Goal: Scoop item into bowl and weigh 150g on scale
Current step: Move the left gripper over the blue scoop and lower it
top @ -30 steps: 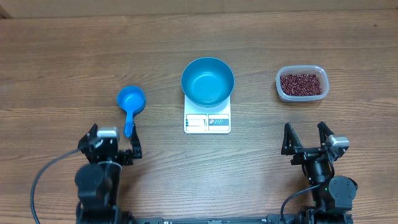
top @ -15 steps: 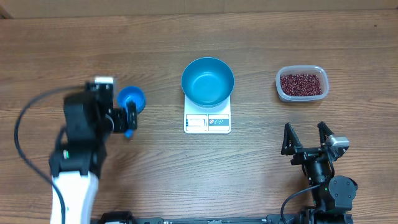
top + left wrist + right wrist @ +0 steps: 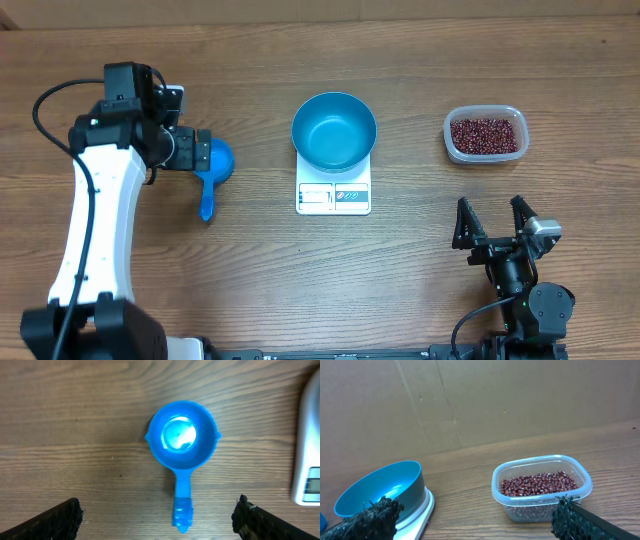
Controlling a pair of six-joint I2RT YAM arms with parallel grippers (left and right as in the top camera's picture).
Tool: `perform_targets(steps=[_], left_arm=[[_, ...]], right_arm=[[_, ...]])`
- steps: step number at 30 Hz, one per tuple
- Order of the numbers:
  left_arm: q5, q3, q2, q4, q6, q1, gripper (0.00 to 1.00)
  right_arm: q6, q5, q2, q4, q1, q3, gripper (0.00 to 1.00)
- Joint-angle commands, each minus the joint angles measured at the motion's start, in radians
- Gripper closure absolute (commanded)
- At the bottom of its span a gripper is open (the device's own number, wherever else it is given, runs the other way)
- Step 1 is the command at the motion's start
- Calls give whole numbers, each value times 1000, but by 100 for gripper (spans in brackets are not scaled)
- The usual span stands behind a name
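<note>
1. Left arm has swung up from its parked spot. Left gripper (image 3: 159,519) now hovers over the scoop (image 3: 183,442), jaws wide, holding nothing.
2. Likely scoop pickup next; nothing weighed yet.
3. Beans (image 3: 485,134) all sit in the tub (image 3: 449,128), far right. Bowl (image 3: 334,131) sits empty on the scale (image 3: 333,197).
4. Right gripper (image 3: 490,212) unmoved, wide open, empty.
5. Count: one scoop, bowl, scale, tub; two grippers.

Jaws wide apart on left end effector (image 3: 157,522) and right end effector (image 3: 490,210)

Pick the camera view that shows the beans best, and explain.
Right wrist: the beans are close and large in their tub. Overhead shows them small, from above. Left wrist shows none.
</note>
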Motion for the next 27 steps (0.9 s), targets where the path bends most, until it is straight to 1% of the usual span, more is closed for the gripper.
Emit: perform_targets(steps=[1,8,27], left_arm=[[1,29,49,-6,24,22,0],[2,29,109,6,24,25,0],[12,26,189,71,21,25,1]], right_arm=[[-9,10,-9,3,0,-11,0],[-9,10,-9,3,0,-11,0],[-9,10,-9,3,0,-11,0]])
